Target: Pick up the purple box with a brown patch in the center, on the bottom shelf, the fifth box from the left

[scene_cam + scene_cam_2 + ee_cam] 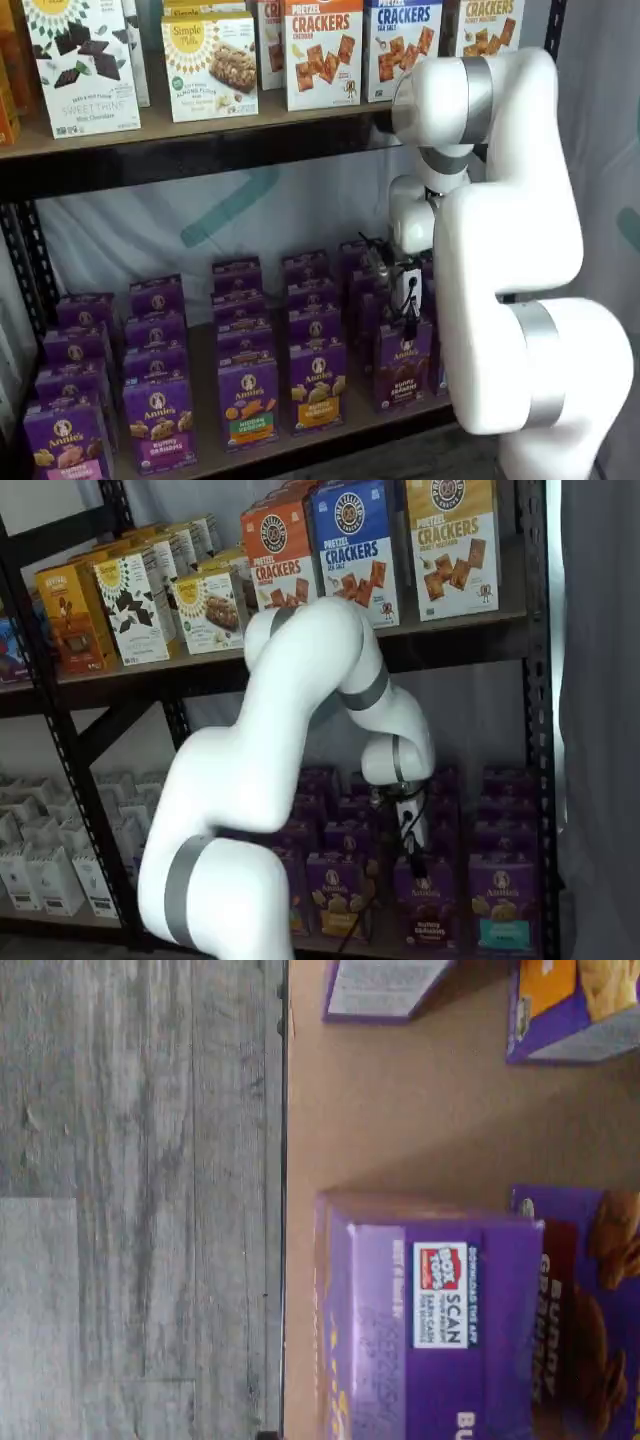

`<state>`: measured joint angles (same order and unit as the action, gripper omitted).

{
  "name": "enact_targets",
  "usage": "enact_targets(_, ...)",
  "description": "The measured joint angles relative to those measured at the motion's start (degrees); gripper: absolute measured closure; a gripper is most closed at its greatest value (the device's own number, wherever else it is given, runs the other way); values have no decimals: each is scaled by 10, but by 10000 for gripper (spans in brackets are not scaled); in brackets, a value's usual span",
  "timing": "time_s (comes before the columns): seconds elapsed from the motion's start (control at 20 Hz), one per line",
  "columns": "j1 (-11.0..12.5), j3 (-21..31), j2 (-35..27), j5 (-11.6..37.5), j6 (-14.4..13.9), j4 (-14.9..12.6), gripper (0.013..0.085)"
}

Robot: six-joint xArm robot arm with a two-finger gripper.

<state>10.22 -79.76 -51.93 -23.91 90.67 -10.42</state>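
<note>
The purple box with the dark brown "Bunny Grahams" band stands upright in the front row of the bottom shelf. It also shows in a shelf view. My gripper hangs just above its top, also seen in a shelf view, with a cable beside it. Only dark finger shapes show, with no plain gap. The wrist view looks closely onto the box's purple top flap with a Box Tops label and the brown-banded front of the box behind it, resting on the brown board.
An orange-band purple box and a green-band one stand to the left of it. More purple cartons fill the rows behind. The upper shelf holds tall cracker boxes. My white arm covers the shelf's right end. Grey floor lies beyond the board's edge.
</note>
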Motion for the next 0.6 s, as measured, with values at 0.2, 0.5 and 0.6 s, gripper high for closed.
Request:
enact_targets(0.2,1,-34,-27,-18,-12,-15,130)
enact_targets(0.5,4,-61,-58,-26,-21,-29,130)
enact_targets(0.6,6,-65,-65,-23,-19,-28,130)
